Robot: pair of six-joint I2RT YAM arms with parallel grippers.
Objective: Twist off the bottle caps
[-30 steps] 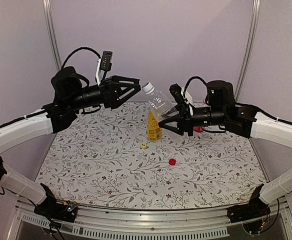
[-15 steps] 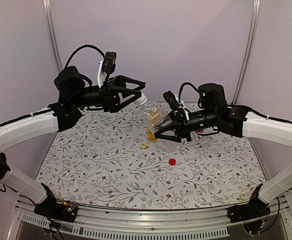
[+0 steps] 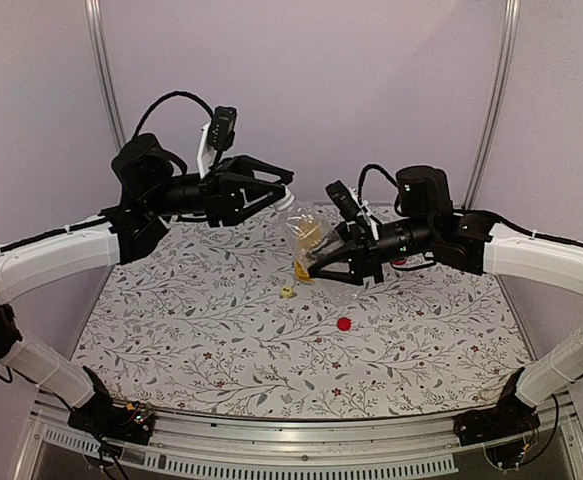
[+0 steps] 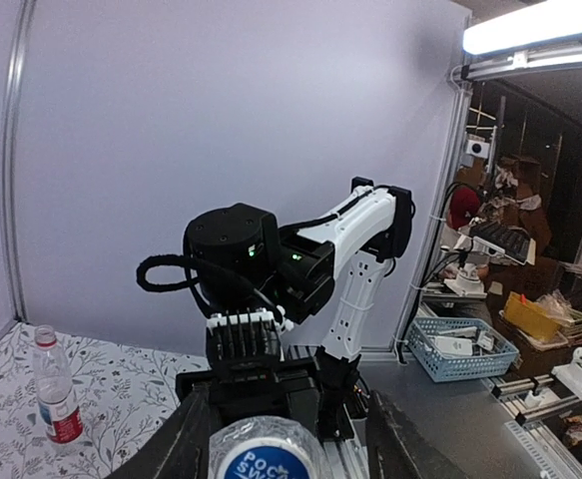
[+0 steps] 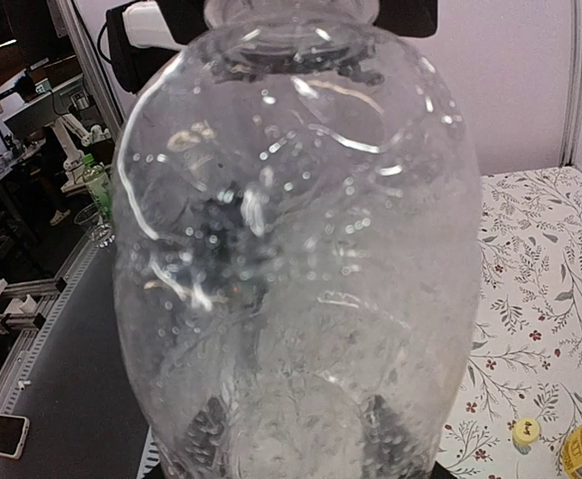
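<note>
Your left gripper [image 3: 282, 190] has its jaws set either side of the white cap [image 4: 264, 462], the one with the blue mark on top. In the left wrist view a sliver of gap shows beside the cap on one side, and you cannot tell whether the fingers bite on it or only flank it. Your right gripper [image 3: 323, 262] is clenched on the body of the clear bottle [image 3: 309, 232]. Its dark fingers show through the plastic low down in the right wrist view, where the bottle fills nearly the whole picture. The bottle is held up off the table [image 3: 191, 330], tilted, with its capped neck pointing up and left into the left gripper and its base down toward the right arm. Behind and below it, partly covered by it in the top view, the yellow-orange bottle [image 3: 300, 270] stands upright on the floral cloth. The yellow cap [image 3: 287, 292] lies loose on the cloth just in front of that bottle, and the red cap [image 3: 344, 323] lies loose nearer to you and to the right, apart from both. The red-label bottle [image 4: 56, 394] stands upright on the table on the right arm's side; only the left wrist view shows it plainly.
</note>
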